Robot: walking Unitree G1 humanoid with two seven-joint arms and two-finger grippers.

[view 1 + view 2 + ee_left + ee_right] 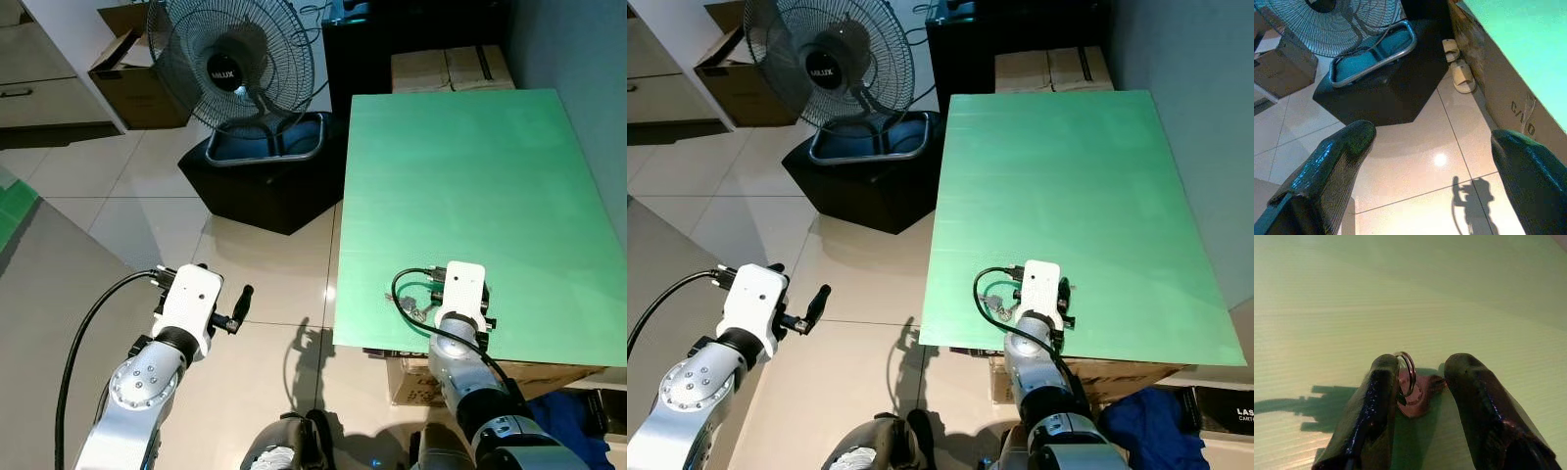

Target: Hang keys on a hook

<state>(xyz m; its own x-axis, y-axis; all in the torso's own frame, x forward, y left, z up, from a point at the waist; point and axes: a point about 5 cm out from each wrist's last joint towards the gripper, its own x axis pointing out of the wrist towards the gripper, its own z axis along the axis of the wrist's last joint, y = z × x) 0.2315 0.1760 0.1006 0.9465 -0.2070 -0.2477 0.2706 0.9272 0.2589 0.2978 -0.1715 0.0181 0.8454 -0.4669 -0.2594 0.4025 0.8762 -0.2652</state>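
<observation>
The keys [1415, 394], a copper-coloured key on a silver ring [1406, 372], lie on the green table [470, 176] near its front left corner. My right gripper [1420, 367] is down on the table with its fingers closed in on the key from both sides; the ring stands upright against one finger [1378, 396]. From the head, the keys [415, 309] show just left of the right wrist [460, 294]. My left gripper [1432, 142] hangs open over the tiled floor, well left of the table, holding nothing.
A standing fan [235, 69] on a dark base [265, 181] is on the floor to the left of the table. Cardboard boxes [451, 69] sit beyond the table's far edge, another box [132, 73] at the far left. Slippers [1459, 73] lie beside the table.
</observation>
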